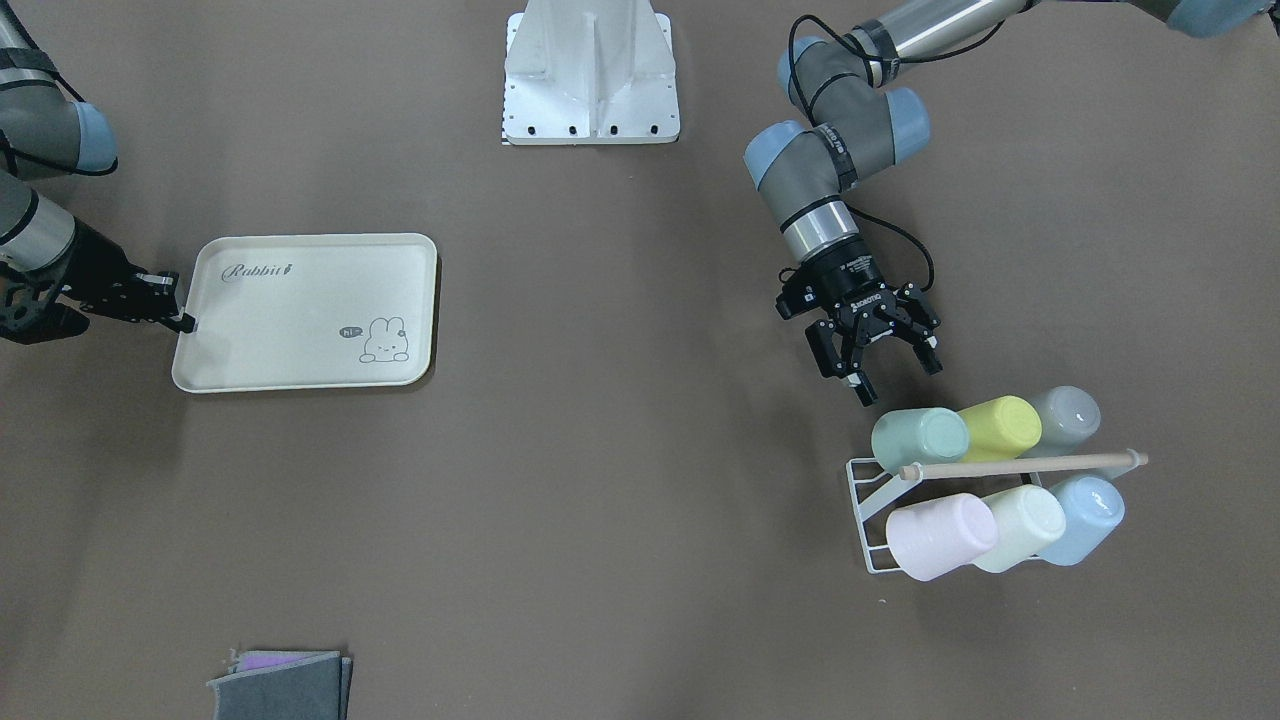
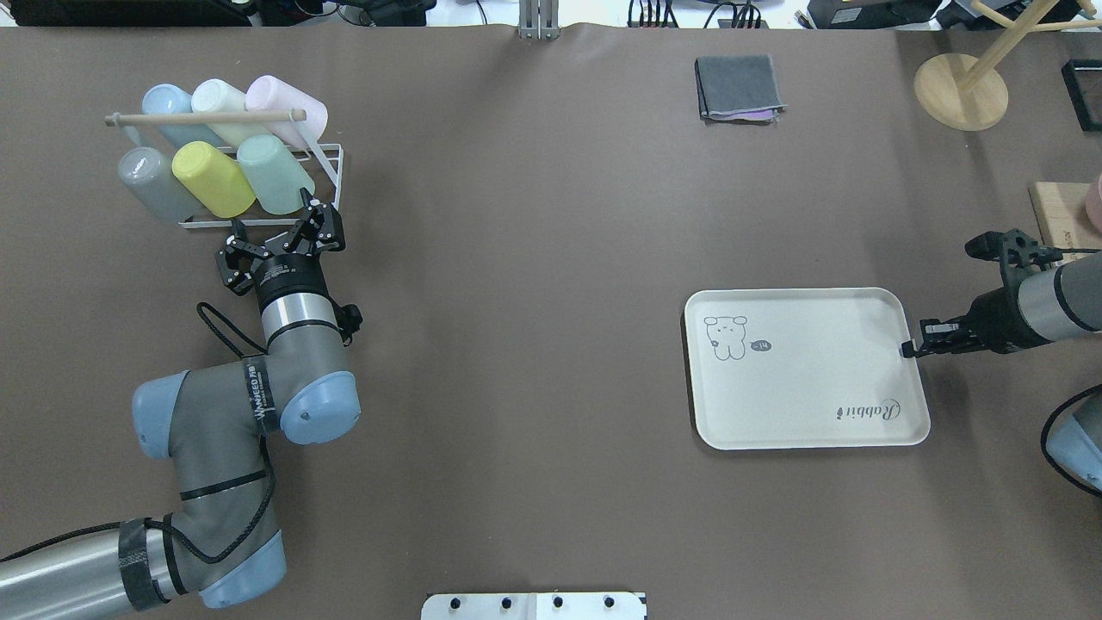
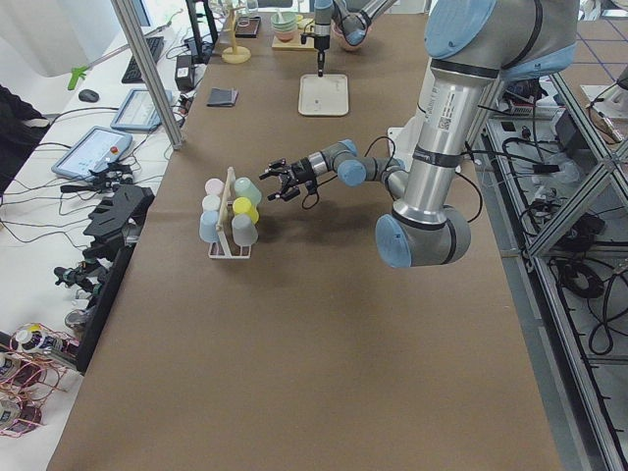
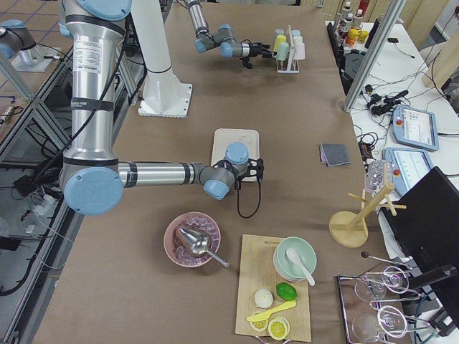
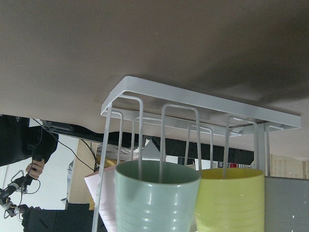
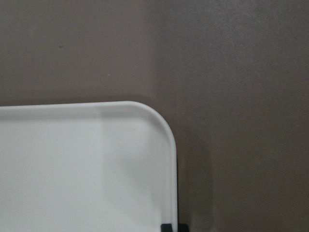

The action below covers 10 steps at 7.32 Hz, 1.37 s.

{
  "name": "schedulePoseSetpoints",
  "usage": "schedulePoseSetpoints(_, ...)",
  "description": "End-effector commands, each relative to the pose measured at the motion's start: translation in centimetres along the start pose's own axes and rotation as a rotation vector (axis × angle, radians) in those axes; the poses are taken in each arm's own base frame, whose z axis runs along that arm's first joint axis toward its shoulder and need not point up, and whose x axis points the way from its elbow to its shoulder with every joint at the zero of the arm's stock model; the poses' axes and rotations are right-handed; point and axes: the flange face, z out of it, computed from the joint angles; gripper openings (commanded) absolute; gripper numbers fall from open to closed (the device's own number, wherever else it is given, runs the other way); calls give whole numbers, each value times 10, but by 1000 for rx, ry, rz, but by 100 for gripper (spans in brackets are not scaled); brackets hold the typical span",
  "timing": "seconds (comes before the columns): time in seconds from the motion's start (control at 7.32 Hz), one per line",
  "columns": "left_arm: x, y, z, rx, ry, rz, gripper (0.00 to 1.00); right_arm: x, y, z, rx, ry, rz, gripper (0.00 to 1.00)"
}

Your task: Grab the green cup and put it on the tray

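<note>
Green cup [image 1: 918, 440] stands upside down in the wire rack [image 5: 193, 99], touching the yellow cup [image 1: 1000, 427]. Left gripper [image 1: 897, 378] hovers just beside the green cup, jaws spread and empty. Right gripper [image 1: 183, 320] is clamped on the rim of the tray [image 1: 300, 330], well apart from the rack.

In your left wrist view the bottom edge cuts through the green cup [image 5: 157, 198]; in the right wrist view the tray [image 6: 72, 169] runs off left and bottom, and the right gripper [image 1: 186, 322] shows only dark fingertips [image 6: 166, 226] there
</note>
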Motion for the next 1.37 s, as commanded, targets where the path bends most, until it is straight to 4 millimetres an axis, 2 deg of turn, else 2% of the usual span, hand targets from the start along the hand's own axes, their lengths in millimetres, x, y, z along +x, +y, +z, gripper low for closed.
schedulePoseSetpoints(0.0, -11, 7, 14, -10, -7, 29, 99, -14, -5, -1, -8, -22, -11, 0)
schedulePoseSetpoints(0.14, -16, 1, 20, -7, -29, 34, 99, -37, -18, -1, -3, -31, -19, 0)
schedulePoseSetpoints(0.27, -17, -7, 29, -5, -48, 23, 99, -75, -36, -5, -4, -29, -17, 0)
schedulePoseSetpoints(0.41, -15, -14, 37, -8, -47, 18, 99, -124, -55, -13, -12, -14, -4, 0)
schedulePoseSetpoints(0.68, -14, -10, 45, -18, -39, 14, 99, -230, -89, -15, -24, 29, 6, 0)
schedulePoseSetpoints(0.82, -13, -8, 48, -22, -35, 23, 99, -277, -95, -12, -23, 48, -4, 0)
schedulePoseSetpoints(0.96, -13, -6, 50, -27, -33, 33, 99, -309, -90, 0, -14, 58, -35, 0)
schedulePoseSetpoints(1.23, -9, -4, 58, -33, -22, 37, 99, -349, -75, 28, 14, 75, -93, 0)
